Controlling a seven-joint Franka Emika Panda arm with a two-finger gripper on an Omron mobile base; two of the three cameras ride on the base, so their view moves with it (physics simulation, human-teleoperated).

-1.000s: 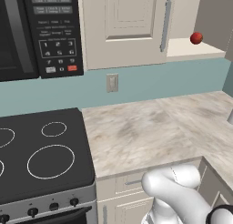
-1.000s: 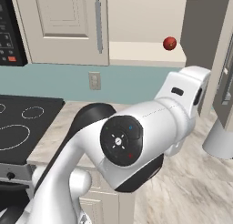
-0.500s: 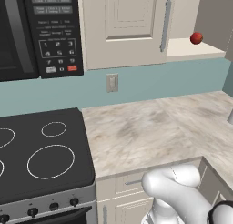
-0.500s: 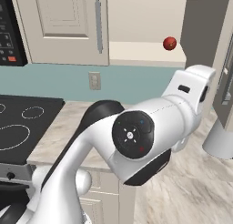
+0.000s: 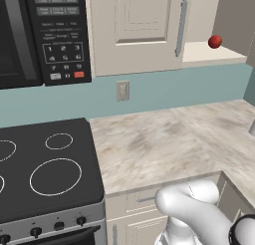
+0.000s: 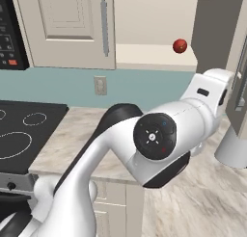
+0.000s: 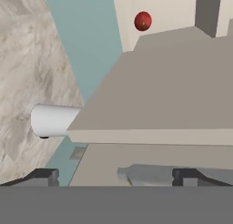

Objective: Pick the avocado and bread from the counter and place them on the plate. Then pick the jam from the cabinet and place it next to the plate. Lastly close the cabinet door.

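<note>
The gripper (image 7: 113,175) is spread wide and holds nothing, with the jam (image 7: 143,21) well ahead inside the cabinet (image 7: 159,9).

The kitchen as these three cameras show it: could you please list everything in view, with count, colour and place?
jam: one, red, on the open cabinet shelf.
cabinet doors: several, cream, silver bar handles, beside the shelf and below the counter.
microwave: one, black, above the stove.
stove: one, black, left of the counter.
counter: one, beige marble.
wall outlet: one, pale, on the teal wall.
cylinder: one, pale, on the counter.
claw: one, dark tips, open, holding nothing.
</note>
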